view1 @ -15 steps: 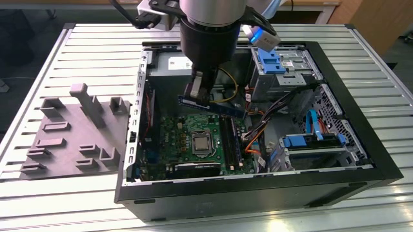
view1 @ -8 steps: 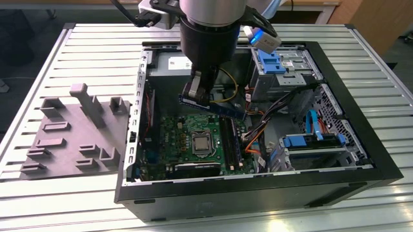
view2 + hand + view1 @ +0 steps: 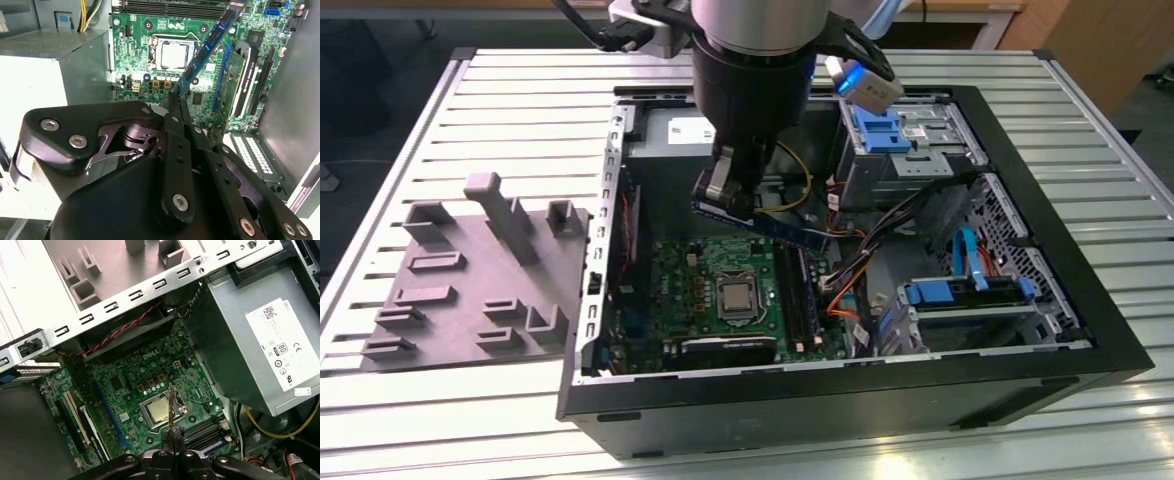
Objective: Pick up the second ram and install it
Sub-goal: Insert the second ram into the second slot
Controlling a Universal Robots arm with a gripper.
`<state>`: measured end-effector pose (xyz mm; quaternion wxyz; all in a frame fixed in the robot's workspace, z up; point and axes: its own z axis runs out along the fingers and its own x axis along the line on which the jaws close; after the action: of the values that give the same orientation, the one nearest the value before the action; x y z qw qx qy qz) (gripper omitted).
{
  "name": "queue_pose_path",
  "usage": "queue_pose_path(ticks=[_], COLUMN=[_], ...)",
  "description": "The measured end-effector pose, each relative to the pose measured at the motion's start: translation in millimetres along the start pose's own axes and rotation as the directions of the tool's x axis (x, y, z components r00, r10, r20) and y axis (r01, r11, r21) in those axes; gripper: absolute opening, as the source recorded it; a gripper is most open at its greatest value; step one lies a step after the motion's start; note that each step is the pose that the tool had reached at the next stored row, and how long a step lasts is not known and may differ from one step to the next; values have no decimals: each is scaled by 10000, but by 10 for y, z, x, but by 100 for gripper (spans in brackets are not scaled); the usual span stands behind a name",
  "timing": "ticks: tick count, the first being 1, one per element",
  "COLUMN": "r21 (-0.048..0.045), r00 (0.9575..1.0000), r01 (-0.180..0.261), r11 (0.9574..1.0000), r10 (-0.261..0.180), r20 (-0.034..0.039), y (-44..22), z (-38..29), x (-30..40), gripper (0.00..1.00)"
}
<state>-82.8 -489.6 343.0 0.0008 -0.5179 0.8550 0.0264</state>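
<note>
Above the open computer case on the slatted table, the gripper is hanging from the arm and clamping the second ram by one end, its fingers closed tight against the board's two flat faces. In the exterior view the ram is reaching out from the fingers toward the exterior view's right, sloping slightly and hovering over the green motherboard without touching it. In the second wrist view the gripper is pinching the ram, which is stretching away over the motherboard beside the processor. In the first wrist view the gripper is showing the ram edge-on as a thin upright line crossing the processor, with the black memory slots lying just beside it and the grey power supply sitting near. Beside the case, on the exterior view's left, a grey holder tray is resting on the table.
</note>
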Motion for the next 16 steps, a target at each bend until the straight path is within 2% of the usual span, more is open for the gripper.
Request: queue_pose_path(ticks=[8,16], r21=[15,30], r00=[9984,9936], r01=[-560,-1125], r11=[9984,9937], r10=[560,1124], r20=[26,52], y=[0,0], z=[0,0], x=[0,0], gripper=[12,12])
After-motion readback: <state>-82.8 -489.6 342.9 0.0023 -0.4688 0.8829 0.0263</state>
